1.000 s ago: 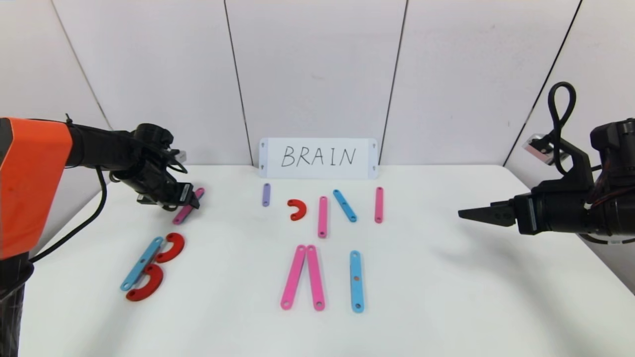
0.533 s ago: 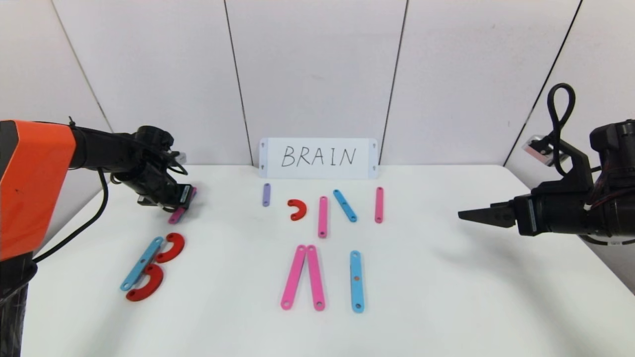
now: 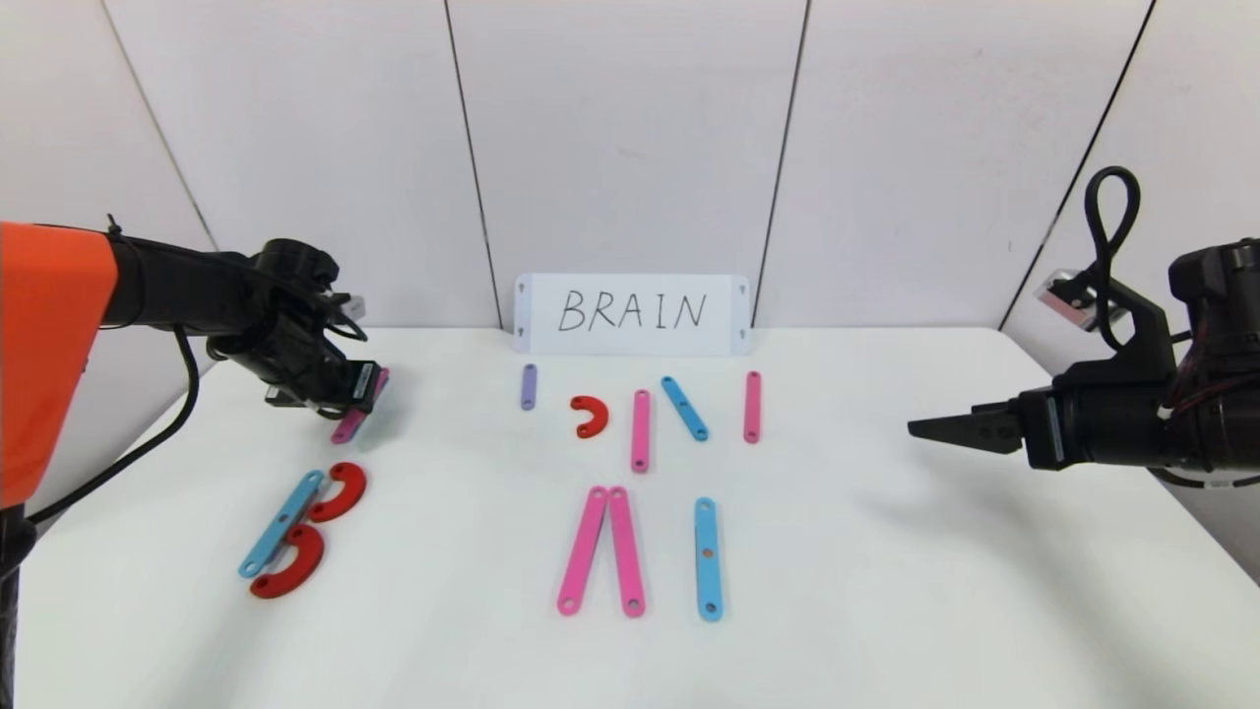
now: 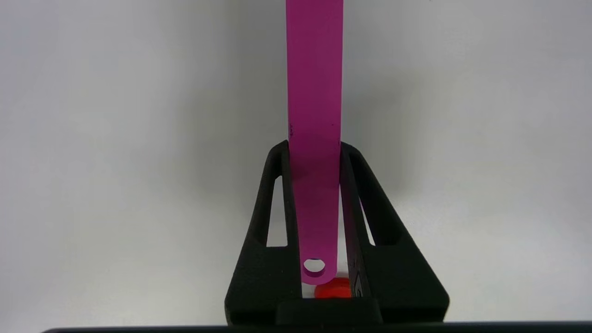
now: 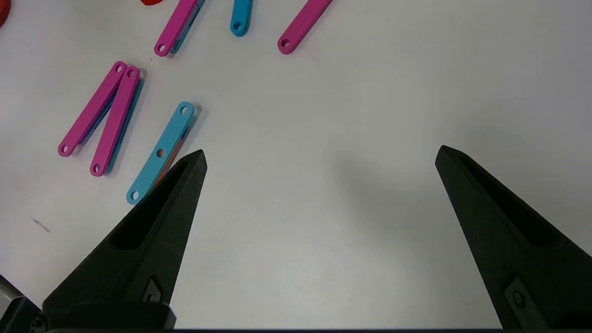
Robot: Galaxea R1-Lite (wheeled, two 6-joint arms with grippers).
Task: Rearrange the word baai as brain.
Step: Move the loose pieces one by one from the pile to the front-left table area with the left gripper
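The left pincer (image 3: 356,397) grips one pink strip (image 4: 314,115), apparently lifted; four more lie flat; the right pincer (image 5: 319,155) gapes.

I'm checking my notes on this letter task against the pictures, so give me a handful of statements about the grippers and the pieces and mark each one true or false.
1. The left gripper is shut on a pink strip. True.
2. The right gripper holds a blue strip. False: it is open and empty, hanging over bare table at the right.
3. The two red arcs at the left touch a blue strip, forming a B. True.
4. The purple strip lies at the table's front edge. False: it lies near the handwritten card, at the back.
5. Two long pink strips meet at their far ends. True.
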